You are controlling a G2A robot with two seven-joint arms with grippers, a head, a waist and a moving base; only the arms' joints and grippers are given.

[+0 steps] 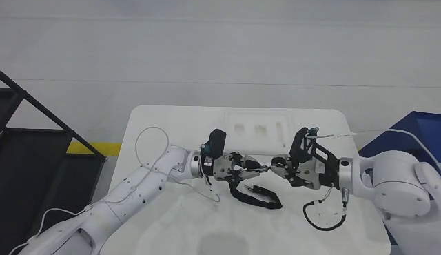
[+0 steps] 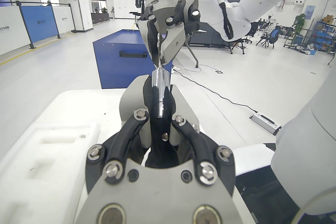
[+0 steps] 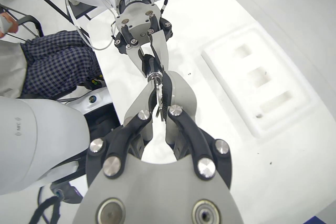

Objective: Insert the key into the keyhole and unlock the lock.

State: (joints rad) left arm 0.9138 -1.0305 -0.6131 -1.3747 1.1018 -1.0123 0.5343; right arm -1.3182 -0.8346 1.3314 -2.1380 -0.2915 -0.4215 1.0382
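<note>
Though near the lock (image 2: 159, 93) and key (image 3: 158, 95), foam tray (image 3: 228, 72) clear of both.

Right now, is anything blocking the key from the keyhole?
Nothing visible stands between them. The key, clamped in the right gripper, has its tip at the end face of the lock, which the left gripper holds. How deep the key sits cannot be told.

White arms (image 1: 131, 193), grey jaws on black links (image 3: 183, 128), silver screws (image 3: 111, 166), looped black cables (image 1: 256, 198)
</note>
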